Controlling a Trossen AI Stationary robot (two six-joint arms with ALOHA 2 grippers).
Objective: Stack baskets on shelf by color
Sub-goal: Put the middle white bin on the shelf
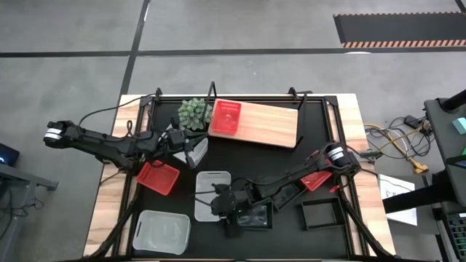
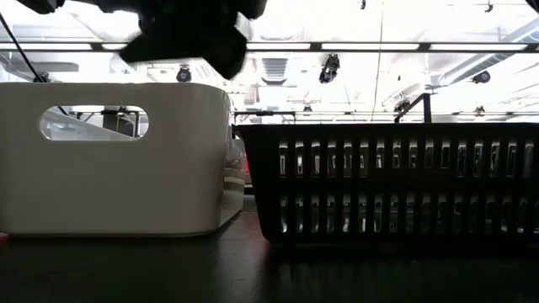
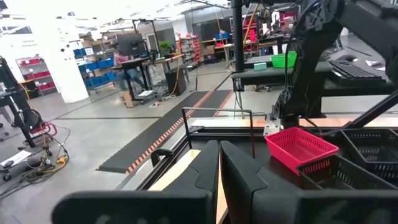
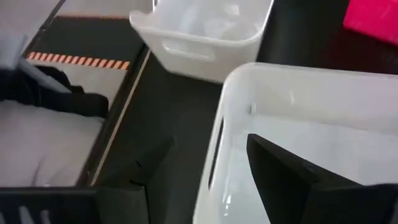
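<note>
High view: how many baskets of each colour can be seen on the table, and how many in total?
Red baskets: 3
White baskets: 3
Black baskets: 2 clearly seen; a third may be hidden
Total: 8 for sure

No writing, label, brand, number or sign can be read in any of the four views. The white sheets of paper [image 1: 397,191] lying on the floor beside the tabletop carry dark marks too small to make out, and the small papers on the white wall [image 3: 61,45] in the room beyond are likewise illegible.
</note>
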